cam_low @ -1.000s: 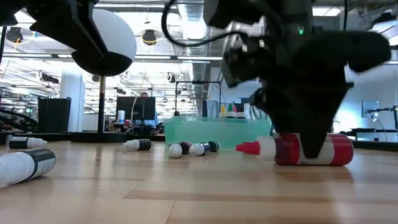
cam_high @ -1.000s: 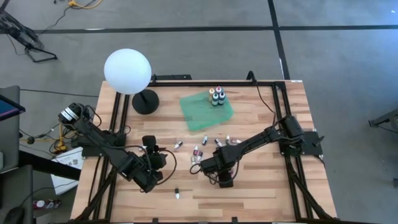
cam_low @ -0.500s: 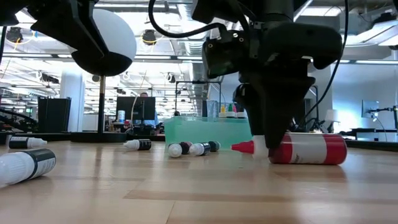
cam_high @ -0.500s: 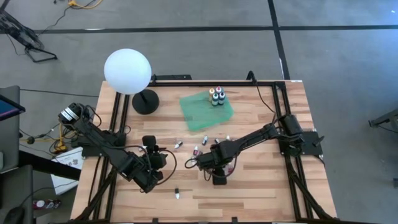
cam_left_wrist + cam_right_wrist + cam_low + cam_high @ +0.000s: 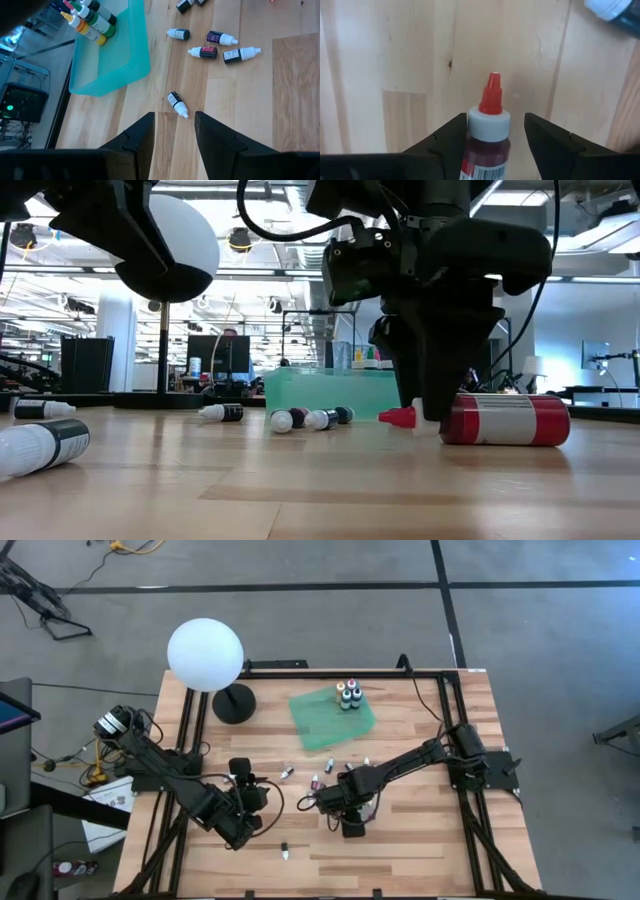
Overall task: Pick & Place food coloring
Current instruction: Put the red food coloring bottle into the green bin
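Upright bottles [image 5: 348, 695] in tray [image 5: 318, 721], others [image 5: 322, 780] scattered before it.

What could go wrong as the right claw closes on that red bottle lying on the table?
The right claw straddles the red bottle near its neck, not mid-body, so it may pivot or slip out. Lying on its side, it could roll away. Loose small bottles lie nearby and could get knocked.
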